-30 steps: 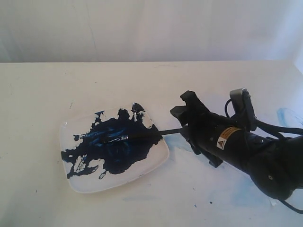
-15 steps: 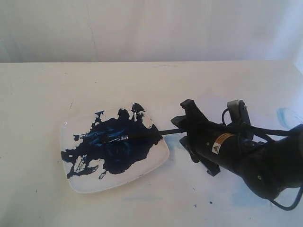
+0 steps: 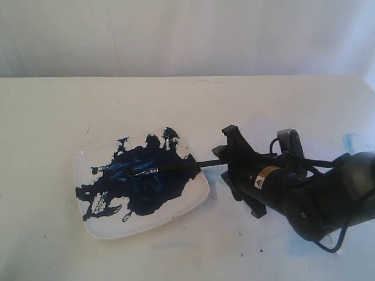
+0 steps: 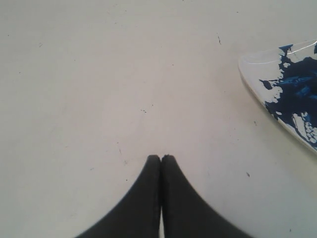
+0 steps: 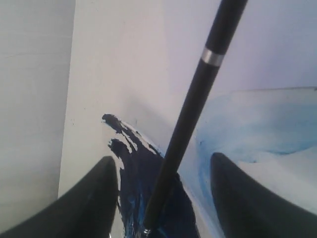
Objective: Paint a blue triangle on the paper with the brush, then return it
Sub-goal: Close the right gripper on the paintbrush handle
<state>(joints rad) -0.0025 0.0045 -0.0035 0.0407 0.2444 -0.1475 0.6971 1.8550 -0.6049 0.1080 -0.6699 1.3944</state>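
Right gripper (image 3: 224, 157) has dropped lower; jaws spread, brush (image 3: 176, 168) handle between them, unpinched. Left gripper (image 4: 161, 158) pressed together. Pick-up step, I judge; next, close squarely on the handle.

The right arm (image 3: 319, 199) reaches in low from the right, wrist rolled sideways, the right gripper (image 3: 225, 146) with jaws spread wide and clasping nothing, while the left gripper (image 4: 161, 158) has its two fingers (image 4: 143, 198) pressed tight together.

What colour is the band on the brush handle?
Silver band on the black brush; clearest in the right wrist view.
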